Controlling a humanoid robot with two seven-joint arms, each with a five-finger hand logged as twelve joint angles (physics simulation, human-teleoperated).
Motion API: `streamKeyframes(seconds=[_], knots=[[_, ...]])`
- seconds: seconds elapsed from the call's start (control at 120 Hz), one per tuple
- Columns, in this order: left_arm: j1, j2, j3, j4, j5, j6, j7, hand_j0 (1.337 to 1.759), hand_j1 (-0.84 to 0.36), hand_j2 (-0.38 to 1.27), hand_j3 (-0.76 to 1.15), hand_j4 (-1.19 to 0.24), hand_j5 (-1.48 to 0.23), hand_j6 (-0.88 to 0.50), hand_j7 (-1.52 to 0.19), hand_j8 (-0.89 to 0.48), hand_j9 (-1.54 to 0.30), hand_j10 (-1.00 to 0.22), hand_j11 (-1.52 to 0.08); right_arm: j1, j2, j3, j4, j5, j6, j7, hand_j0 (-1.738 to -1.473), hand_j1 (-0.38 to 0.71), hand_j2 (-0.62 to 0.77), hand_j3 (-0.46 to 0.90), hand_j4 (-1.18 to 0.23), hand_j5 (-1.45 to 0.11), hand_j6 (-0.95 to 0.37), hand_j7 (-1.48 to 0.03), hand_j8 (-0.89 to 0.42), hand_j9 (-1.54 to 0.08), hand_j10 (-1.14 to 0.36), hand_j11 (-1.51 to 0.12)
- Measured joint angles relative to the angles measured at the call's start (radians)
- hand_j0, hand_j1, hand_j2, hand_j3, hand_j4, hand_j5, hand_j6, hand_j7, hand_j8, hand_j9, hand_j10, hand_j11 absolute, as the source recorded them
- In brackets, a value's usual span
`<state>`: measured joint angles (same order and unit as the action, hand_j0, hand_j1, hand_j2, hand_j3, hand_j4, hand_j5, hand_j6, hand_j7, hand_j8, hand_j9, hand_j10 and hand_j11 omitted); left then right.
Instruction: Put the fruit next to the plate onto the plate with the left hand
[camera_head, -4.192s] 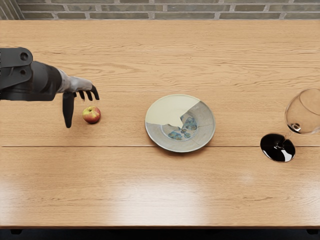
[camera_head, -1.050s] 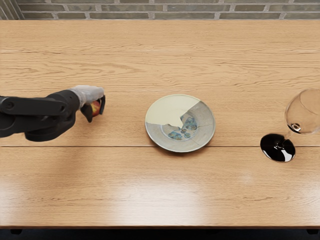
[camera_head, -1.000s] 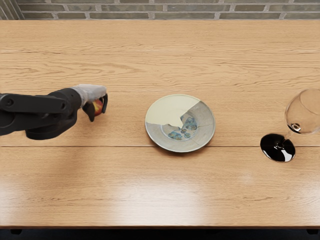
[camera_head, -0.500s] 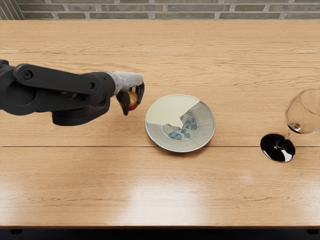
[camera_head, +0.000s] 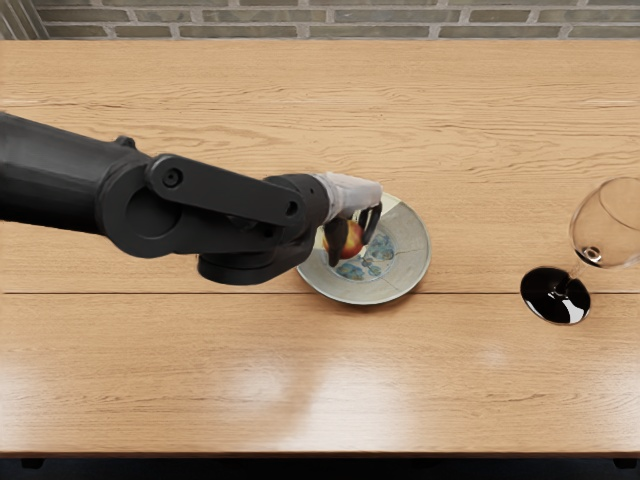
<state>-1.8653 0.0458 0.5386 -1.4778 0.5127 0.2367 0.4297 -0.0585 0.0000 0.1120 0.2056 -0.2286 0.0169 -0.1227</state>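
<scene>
Left hand, dark fingers clamped on the small red-and-yellow apple, over the 9 o'clock half of the round grey-and-cream ceramic plate. Apple judged light, firm and smooth-skinned; best gripped around its widest girth. No legible writing.

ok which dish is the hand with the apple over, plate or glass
The plate, mid-table: the left hand, closed on the apple, is over it. The wine glass sits far off at the right edge.

No legible text or labels.
</scene>
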Motion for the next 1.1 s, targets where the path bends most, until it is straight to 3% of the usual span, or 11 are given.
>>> streamKeyframes(seconds=[0.4, 0.533, 0.642, 0.817, 0.967, 1.1], knots=[[0.018, -0.04, -0.003, 0.043, -0.001, 0.029, 0.002, 1.65, -0.27, 0.4, 0.0, -0.83, -1.22, -0.42, -1.2, -0.4, -1.16, -0.74, -1.17, 0.0, 0.0, 0.0, 0.0, 0.0, 0.0, 0.0, -1.658, -0.31, -0.01, 0.0, -0.03, -0.04, -0.03, -0.04, -0.03, -0.04, -0.03, -0.04], [0.024, -0.046, -0.002, 0.059, -0.001, 0.039, 0.001, 1.653, -0.25, 0.39, 0.0, -0.75, -1.05, -0.48, -1.04, -0.48, -1.02, -0.78, -1.03, -0.001, 0.0, 0.0, 0.0, 0.0, 0.0, 0.0, -1.658, -0.31, -0.01, 0.0, -0.03, -0.04, -0.03, -0.04, -0.03, -0.04, -0.03, -0.04], [0.025, -0.046, -0.002, 0.069, 0.0, 0.041, 0.002, 1.655, -0.22, 0.28, 0.0, -0.62, -0.86, -0.47, -0.85, -0.46, -0.84, -0.69, -0.85, -0.001, 0.0, 0.0, 0.0, 0.0, 0.0, 0.0, -1.658, -0.31, -0.01, 0.0, -0.03, -0.04, -0.03, -0.04, -0.03, -0.04, -0.03, -0.04], [0.025, -0.046, -0.002, 0.078, 0.001, 0.035, 0.002, 1.657, -0.08, 0.15, 0.0, -0.42, -0.57, -0.36, -0.57, -0.35, -0.56, -0.45, -0.57, 0.0, 0.0, 0.0, 0.0, 0.0, 0.0, 0.0, -1.658, -0.31, -0.01, 0.0, -0.03, -0.04, -0.03, -0.04, -0.03, -0.04, -0.03, -0.04], [0.032, -0.045, -0.007, 0.078, -0.012, 0.027, 0.002, 1.657, -0.02, 0.1, 0.0, -0.34, -0.45, -0.31, -0.45, -0.3, -0.45, -0.35, -0.45, 0.0, 0.0, 0.0, 0.0, 0.0, 0.0, 0.0, -1.658, -0.31, -0.01, 0.0, -0.03, -0.04, -0.03, -0.04, -0.03, -0.04, -0.03, -0.04], [0.075, 0.067, -0.065, 0.061, -0.058, -0.013, 0.001, 1.658, 0.01, 0.08, 0.0, -0.3, -0.39, -0.28, -0.39, -0.28, -0.39, -0.31, -0.39, 0.0, 0.0, 0.0, 0.0, 0.0, 0.0, 0.0, -1.658, -0.31, -0.01, 0.0, -0.03, -0.04, -0.03, -0.04, -0.03, -0.04, -0.03, -0.04]])
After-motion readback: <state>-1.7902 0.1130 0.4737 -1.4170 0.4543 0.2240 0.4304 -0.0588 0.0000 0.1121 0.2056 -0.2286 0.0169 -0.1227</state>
